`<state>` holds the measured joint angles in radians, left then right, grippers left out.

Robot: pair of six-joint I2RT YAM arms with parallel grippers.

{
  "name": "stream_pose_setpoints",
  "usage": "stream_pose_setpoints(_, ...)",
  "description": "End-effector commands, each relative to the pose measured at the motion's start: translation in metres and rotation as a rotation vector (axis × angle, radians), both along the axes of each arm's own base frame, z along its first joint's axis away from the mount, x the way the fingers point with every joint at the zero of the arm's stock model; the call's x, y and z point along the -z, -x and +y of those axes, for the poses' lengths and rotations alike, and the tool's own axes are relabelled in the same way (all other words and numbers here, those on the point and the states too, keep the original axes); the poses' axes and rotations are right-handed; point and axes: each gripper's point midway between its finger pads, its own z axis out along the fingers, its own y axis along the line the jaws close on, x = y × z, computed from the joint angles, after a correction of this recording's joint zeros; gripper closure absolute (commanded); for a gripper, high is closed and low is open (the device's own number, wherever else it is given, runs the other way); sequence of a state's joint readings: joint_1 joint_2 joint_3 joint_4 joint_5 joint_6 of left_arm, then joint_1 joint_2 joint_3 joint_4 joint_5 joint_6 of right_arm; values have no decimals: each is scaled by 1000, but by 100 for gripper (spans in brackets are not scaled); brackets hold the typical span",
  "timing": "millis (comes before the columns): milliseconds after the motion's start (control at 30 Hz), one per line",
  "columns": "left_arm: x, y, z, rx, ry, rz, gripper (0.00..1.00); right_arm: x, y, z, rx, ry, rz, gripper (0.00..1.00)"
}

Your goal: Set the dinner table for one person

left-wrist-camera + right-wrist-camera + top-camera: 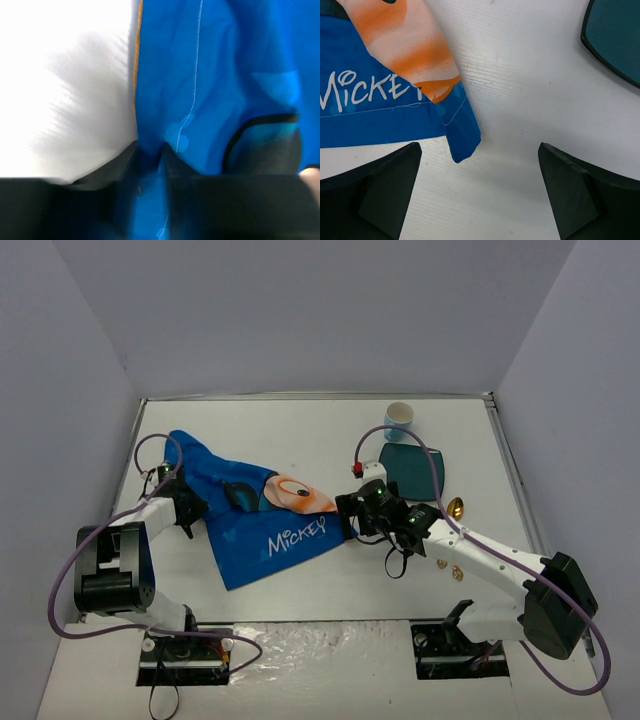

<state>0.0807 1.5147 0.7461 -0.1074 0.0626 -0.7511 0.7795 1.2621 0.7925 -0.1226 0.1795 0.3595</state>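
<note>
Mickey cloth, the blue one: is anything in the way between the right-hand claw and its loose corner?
Nothing visible. The open right gripper hangs over the cloth's corner, only bare white table around it. The teal plate lies off to the side, clear of both.

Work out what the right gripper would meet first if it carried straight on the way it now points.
Most likely the cloth: its corner lies on the table between the fingers of the open right gripper, a little left of middle. Beyond it is bare table. Height is unclear.
</note>
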Motion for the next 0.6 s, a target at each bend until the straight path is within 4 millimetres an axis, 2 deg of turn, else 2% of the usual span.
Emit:
stream_pose_setpoints(0,17,27,-6,6,33,109,94,-10,-8,-1,37,-21,-50,0)
stream_pose_setpoints(67,8,24,-5,9,24,105,100,-9,-8,-2,36,-17,-49,0)
stream_pose_setpoints(133,-4,20,-2,18,4,96,100,-6,-8,-2,35,-8,-43,1)
stream_pose_setpoints(400,-72,1,3,55,-38,28,100,19,-9,-5,41,45,-4,1)
stream_pose_setpoints(500,-90,-7,0,71,-28,-4,100,25,-12,-6,35,67,-4,1)
stream_pose_setpoints(567,-95,-7,-1,77,-25,-5,100,29,-16,-4,29,72,-3,1)
